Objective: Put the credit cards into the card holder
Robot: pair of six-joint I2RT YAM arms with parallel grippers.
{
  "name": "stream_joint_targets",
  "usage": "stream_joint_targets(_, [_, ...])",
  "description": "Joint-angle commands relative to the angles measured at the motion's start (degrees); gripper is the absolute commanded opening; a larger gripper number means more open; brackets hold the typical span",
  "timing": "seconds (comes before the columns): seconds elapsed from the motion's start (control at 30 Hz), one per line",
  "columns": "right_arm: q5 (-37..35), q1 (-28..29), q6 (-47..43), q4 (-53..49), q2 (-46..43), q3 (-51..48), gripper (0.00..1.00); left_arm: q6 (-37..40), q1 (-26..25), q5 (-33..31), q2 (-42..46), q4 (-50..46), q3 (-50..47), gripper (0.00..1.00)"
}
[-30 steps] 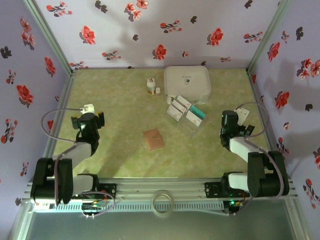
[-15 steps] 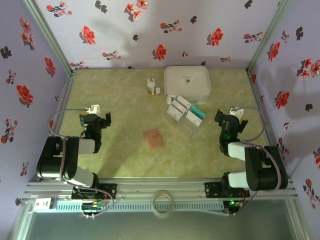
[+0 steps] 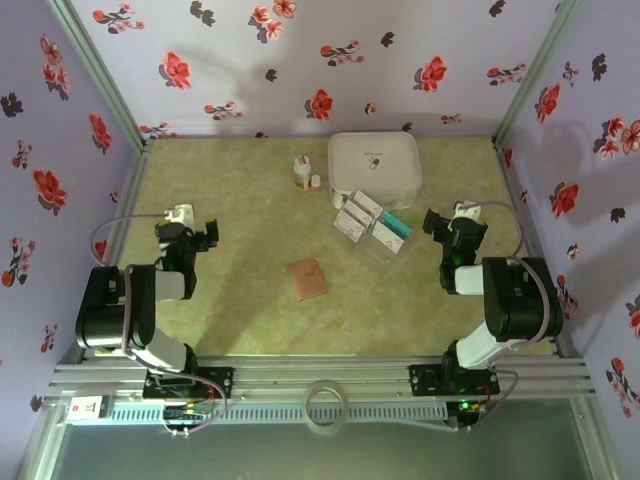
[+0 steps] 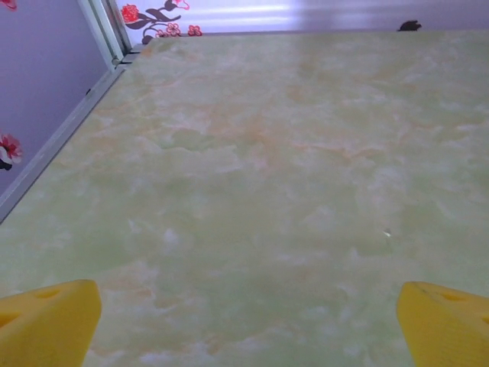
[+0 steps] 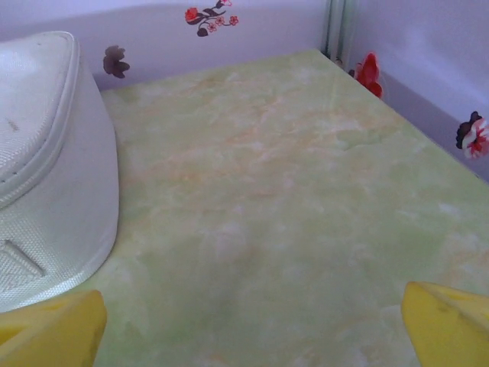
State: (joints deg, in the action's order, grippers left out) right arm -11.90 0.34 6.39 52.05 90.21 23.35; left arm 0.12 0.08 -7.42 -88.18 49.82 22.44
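Note:
Several credit cards [image 3: 372, 222], white and teal, lie in a loose cluster just in front of the white box. The card holder [image 3: 307, 278], a small brown folded wallet, lies closed on the table middle, nearer the arms. My left gripper [image 3: 188, 229] hovers low at the left side, far from both, open with bare table between its yellow fingertips [image 4: 47, 323]. My right gripper [image 3: 454, 224] sits just right of the cards, open and holding nothing. In the wrist views, the left gripper [image 4: 248, 329] and the right gripper [image 5: 248, 332] each frame bare table.
A large white rounded-square box [image 3: 374, 168] stands at the back, and its side [image 5: 46, 153] is close on the left in the right wrist view. Two small white bottles [image 3: 302, 172] stand left of it. Flowered walls enclose the green marbled table [image 3: 240, 200].
Both arms have moved, and each gripper has shifted a little farther up the table. Jaws stayed open; cards and card holder have not moved.

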Motion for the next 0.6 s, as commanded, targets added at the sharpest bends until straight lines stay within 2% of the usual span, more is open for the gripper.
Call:
stream_joint_targets(0.0, [2.6, -0.3, -0.3, -3.0, -0.6, -0.2, 0.99, -1.0, 0.4, 2.6, -0.2, -0.9, 1.0, 1.00])
stream_joint_targets(0.57, [3.4, 0.1, -1.1, -3.2, -0.6, 0.0, 0.99, -0.4, -0.1, 2.5, -0.2, -0.2, 0.6, 1.00])
